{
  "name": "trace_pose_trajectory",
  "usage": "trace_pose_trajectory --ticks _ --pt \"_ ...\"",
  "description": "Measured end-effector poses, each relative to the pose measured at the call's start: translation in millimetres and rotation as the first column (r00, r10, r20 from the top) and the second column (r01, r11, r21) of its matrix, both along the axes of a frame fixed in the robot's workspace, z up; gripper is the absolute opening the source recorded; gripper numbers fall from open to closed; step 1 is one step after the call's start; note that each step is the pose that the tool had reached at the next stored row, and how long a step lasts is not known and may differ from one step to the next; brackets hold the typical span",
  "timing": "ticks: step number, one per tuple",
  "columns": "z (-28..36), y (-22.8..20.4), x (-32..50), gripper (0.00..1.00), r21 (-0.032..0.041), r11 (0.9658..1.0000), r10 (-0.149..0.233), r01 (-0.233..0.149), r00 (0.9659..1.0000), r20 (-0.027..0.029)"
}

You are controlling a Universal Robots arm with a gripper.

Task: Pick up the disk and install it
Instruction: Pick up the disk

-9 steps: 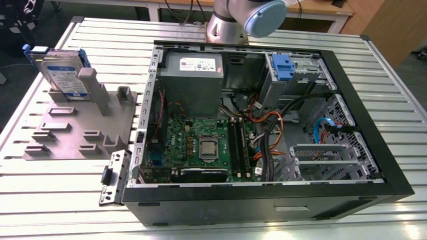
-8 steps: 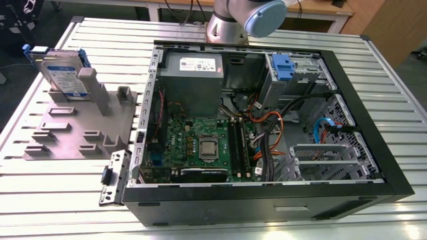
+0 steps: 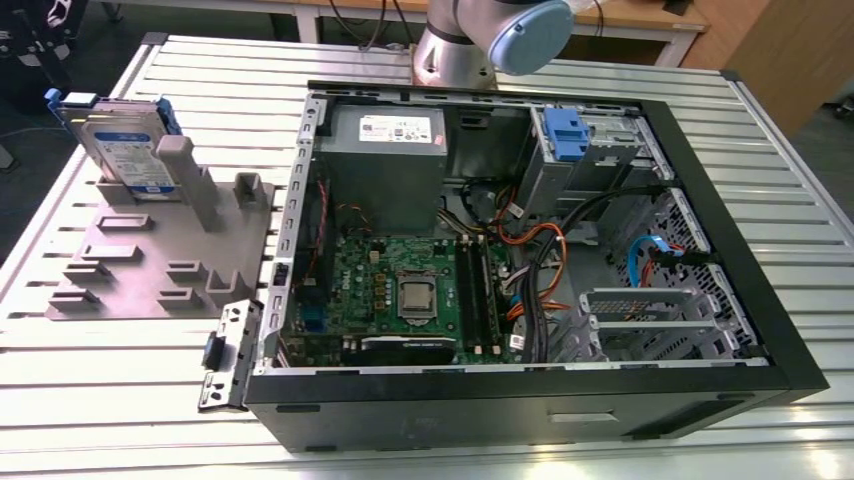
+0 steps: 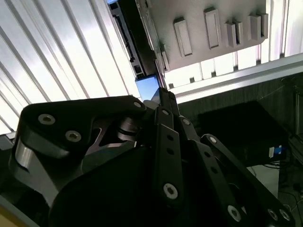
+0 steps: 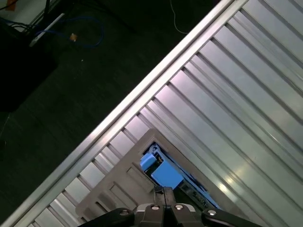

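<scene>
Fingers (image 5: pixel 166 195) pressed together, disk (image 3: pixel 123 135) with white-and-blue label (image 3: pixel 139 166) upright in grey holder (image 3: pixel 140 272)

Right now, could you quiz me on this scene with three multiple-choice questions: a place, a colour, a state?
1. Where does the disk stand?
A) in the grey holder, at the exterior view's left of the computer case
B) inside the case
C) on the floor

2. What colour is the disk's bracket?
A) red
B) blue
C) yellow

3. The computer case is:
A) closed
B) wrapped
C) open

Answers: A, it stands upright in the holder; B, blue plastic edges the drive; C, the motherboard shows inside.
</scene>
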State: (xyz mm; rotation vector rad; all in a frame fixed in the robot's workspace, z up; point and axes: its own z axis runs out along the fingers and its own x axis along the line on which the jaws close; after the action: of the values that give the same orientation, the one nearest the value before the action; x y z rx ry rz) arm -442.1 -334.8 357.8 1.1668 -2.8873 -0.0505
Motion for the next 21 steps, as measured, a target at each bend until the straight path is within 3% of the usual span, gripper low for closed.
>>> trace_pose_trajectory --ticks 2,11,13,14,15,18,21 --pt "0.0 0.0 0.0 0.11 0.0001 0.9995 0.031 -0.031 0.9995 0.0000" --pt "0.0 0.0 0.0 0.11 0.0000 0.9994 0.034 -0.034 0.9994 0.0000" --pt "-0.1 0.0 0.0 0.11 0.0000 0.9987 0.050 -0.050 0.9987 0.0001" --pt "-0.1 0.0 -0.1 0.11 0.0000 0.9979 0.064 -0.064 0.9979 0.0001" --pt "-0.2 0.0 -0.1 0.11 0.0000 0.9934 0.115 -0.115 0.9934 0.0000" --pt "-0.2 0.0 -0.2 0.11 0.0000 0.9877 0.156 -0.156 0.9877 0.0000" --pt "-0.2 0.0 -0.2 0.11 0.0000 0.9848 0.174 -0.174 0.9848 0.0000"
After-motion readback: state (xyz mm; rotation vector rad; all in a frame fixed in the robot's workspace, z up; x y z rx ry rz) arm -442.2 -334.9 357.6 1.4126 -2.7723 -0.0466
